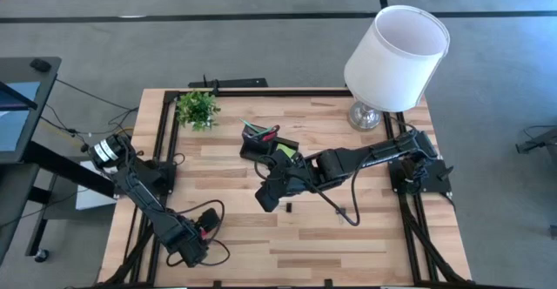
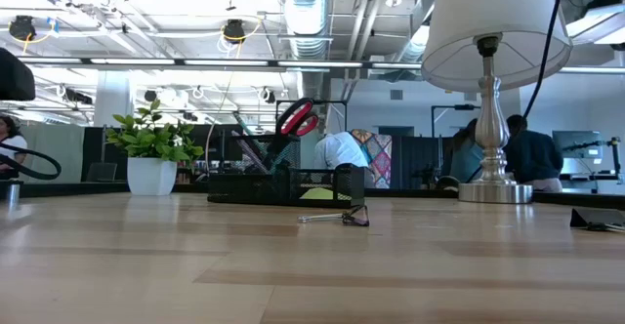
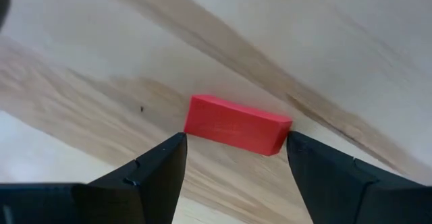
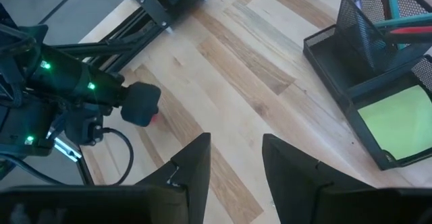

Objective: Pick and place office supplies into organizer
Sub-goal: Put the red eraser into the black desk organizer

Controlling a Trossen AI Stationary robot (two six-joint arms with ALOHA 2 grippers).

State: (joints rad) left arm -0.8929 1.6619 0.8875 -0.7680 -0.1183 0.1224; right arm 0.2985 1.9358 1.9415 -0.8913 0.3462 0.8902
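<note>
A red eraser (image 3: 236, 126) lies flat on the wooden table near its front left. My left gripper (image 3: 236, 143) points down over it, open, one finger at each end of the eraser; whether they touch it I cannot tell. My right gripper (image 4: 236, 150) hangs open and empty above the table's middle (image 1: 270, 193). The black mesh organizer (image 1: 261, 141) stands behind it, holding red-handled scissors (image 2: 298, 117), pens (image 4: 398, 25) and a lime-green sticky-note pad (image 4: 398, 119). A small black clip (image 1: 287, 207) lies on the table by my right gripper.
A white-shaded lamp (image 1: 396, 58) stands at the far right and a small potted plant (image 1: 197, 108) at the far left. A dark cable (image 1: 348, 212) hangs in a loop from the right arm. Bare wood lies between the two grippers.
</note>
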